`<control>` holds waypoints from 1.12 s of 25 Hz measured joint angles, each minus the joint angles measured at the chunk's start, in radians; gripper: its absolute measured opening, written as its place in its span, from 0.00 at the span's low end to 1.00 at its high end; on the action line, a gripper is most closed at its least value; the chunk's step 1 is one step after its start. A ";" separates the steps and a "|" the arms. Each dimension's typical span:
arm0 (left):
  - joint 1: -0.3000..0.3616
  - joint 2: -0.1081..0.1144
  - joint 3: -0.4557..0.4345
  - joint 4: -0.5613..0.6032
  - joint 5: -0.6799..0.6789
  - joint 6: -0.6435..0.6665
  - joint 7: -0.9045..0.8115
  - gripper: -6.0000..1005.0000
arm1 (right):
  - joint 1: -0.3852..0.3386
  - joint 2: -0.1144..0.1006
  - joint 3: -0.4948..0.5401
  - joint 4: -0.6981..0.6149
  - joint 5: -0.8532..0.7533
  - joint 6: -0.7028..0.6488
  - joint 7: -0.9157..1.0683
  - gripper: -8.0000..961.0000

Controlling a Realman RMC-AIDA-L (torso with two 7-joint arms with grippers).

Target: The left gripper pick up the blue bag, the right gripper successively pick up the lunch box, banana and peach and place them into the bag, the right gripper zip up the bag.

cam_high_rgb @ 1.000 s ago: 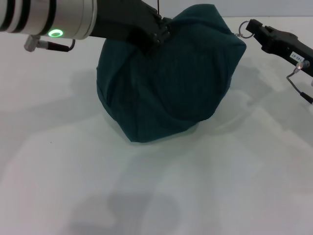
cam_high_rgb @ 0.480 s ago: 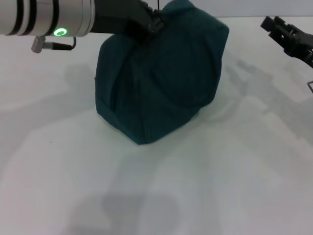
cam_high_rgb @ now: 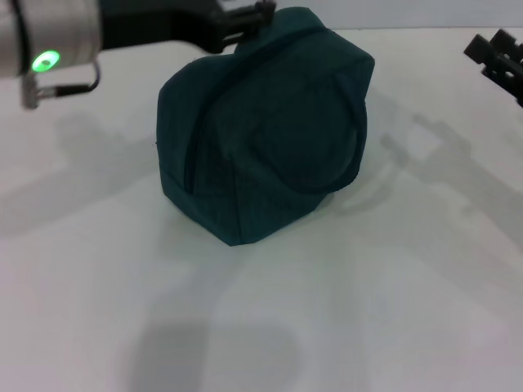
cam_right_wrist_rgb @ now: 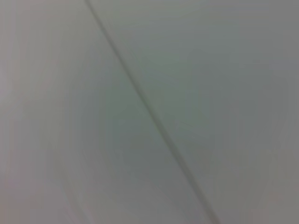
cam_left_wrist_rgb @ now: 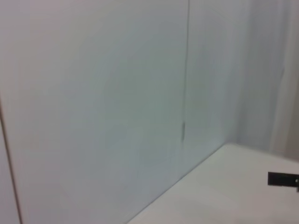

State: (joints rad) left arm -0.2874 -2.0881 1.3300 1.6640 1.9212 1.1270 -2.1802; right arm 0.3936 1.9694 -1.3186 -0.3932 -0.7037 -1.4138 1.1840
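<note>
The blue bag (cam_high_rgb: 261,131) sits on the white table (cam_high_rgb: 343,310) in the head view, closed, a bulging dark teal lump. My left gripper (cam_high_rgb: 245,16) is at the bag's upper left, right by its top edge; whether it grips the fabric does not show. My right gripper (cam_high_rgb: 490,53) is at the far right edge, well apart from the bag. The lunch box, banana and peach are out of view. The zip pull does not show.
The left arm's silver link with a green light (cam_high_rgb: 45,61) hangs over the table's back left. The left wrist view shows a pale wall (cam_left_wrist_rgb: 93,93) and a small dark part (cam_left_wrist_rgb: 282,178) far off. The right wrist view shows only a plain grey surface (cam_right_wrist_rgb: 149,112).
My right gripper has drawn back to the right, away from the bag's top corner and its zip ring. My left arm has shifted left and up. The bag has settled slightly.
</note>
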 joint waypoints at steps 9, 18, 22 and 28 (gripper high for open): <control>0.267 0.002 -0.097 -0.148 -0.348 0.184 0.468 0.62 | -0.118 -0.042 0.005 -0.216 -0.344 -0.300 -0.052 0.90; 0.353 0.000 -0.231 -0.673 -0.495 0.371 1.053 0.86 | -0.197 0.009 0.014 -0.190 -0.556 -0.293 -0.228 0.91; 0.324 0.000 -0.267 -0.873 -0.499 0.401 1.195 0.86 | -0.210 0.030 0.025 -0.118 -0.571 -0.196 -0.328 0.91; 0.291 0.002 -0.320 -0.997 -0.501 0.417 1.271 0.86 | -0.196 0.032 0.029 -0.060 -0.572 -0.153 -0.365 0.91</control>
State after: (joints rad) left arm 0.0036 -2.0865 1.0102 0.6670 1.4204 1.5438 -0.9095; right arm 0.1976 2.0010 -1.2893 -0.4528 -1.2752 -1.5672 0.8191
